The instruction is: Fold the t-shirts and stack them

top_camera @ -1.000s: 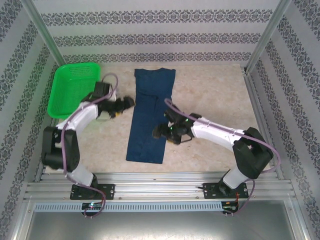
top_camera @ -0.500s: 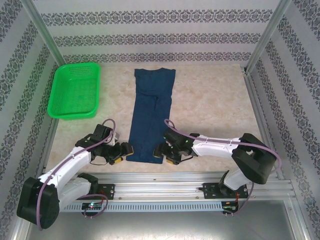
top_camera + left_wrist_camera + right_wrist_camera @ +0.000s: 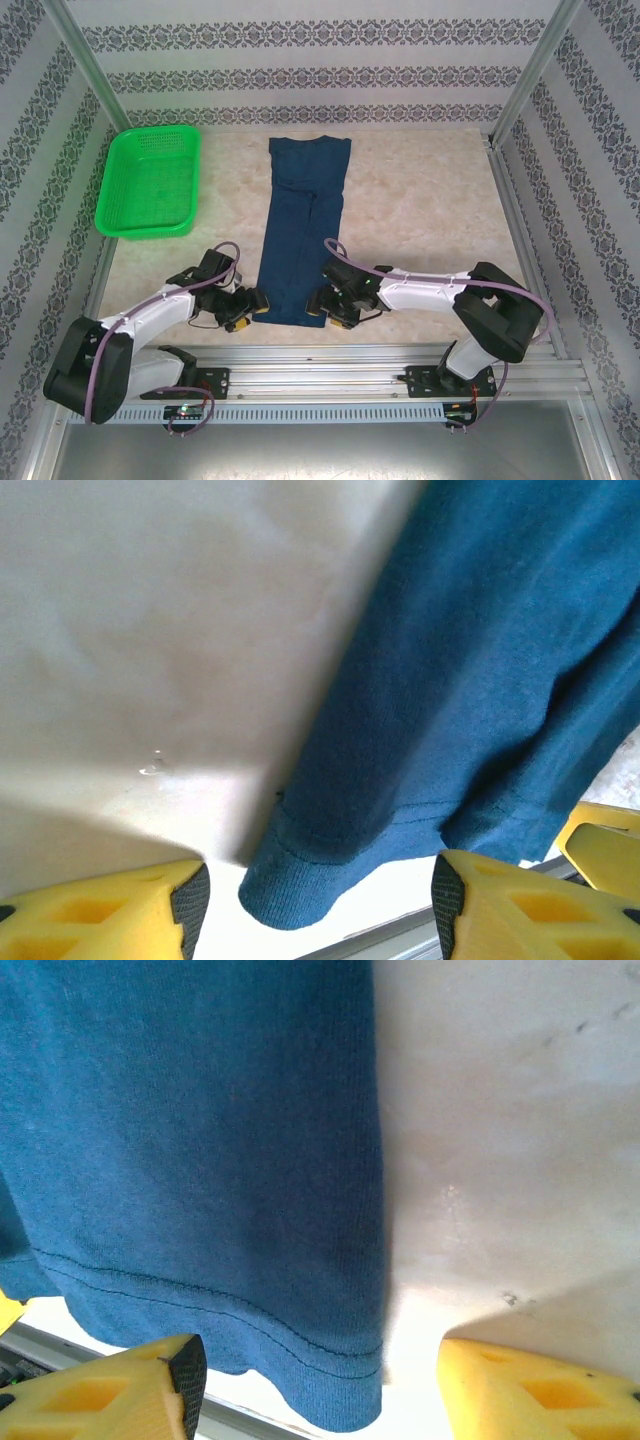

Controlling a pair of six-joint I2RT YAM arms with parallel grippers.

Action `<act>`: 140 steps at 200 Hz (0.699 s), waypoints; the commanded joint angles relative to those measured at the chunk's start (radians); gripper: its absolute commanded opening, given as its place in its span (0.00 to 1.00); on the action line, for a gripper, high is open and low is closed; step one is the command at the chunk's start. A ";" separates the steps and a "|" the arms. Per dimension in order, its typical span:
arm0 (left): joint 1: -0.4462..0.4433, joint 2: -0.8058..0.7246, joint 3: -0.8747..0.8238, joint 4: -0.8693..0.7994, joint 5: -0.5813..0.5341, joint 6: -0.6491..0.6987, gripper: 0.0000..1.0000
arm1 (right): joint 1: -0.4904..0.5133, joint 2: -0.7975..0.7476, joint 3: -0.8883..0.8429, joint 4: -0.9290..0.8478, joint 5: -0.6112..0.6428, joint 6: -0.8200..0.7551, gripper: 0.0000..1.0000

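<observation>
**Item:** t-shirt, dark blue, lying flat as a long narrow strip on the surface, just right of the green basket and reaching nearer than it.

**Left gripper**: sitting nearer than the basket, jaws spread, straddling the strip's near left hem corner.

**Right gripper**: sitting further right of the basket, jaws spread around the near right corner.

**Purpose, judged:** both are lining up to pinch the hem for a lengthwise fold.

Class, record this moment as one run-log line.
navy t-shirt: flat, long narrow strip | left gripper: open, astride its near-left corner | right gripper: open, astride its near-right corner | stage: pre-grasp
</observation>
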 commanded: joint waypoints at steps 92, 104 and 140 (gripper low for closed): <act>-0.102 0.254 0.089 0.333 0.011 -0.021 0.45 | 0.058 0.186 0.194 -0.023 -0.040 -0.046 0.47; -0.106 0.270 0.118 0.323 0.022 -0.016 0.43 | 0.056 0.195 0.206 -0.027 -0.047 -0.046 0.42; -0.118 0.289 0.184 0.296 0.053 -0.007 0.36 | 0.048 0.214 0.249 -0.056 -0.064 -0.067 0.30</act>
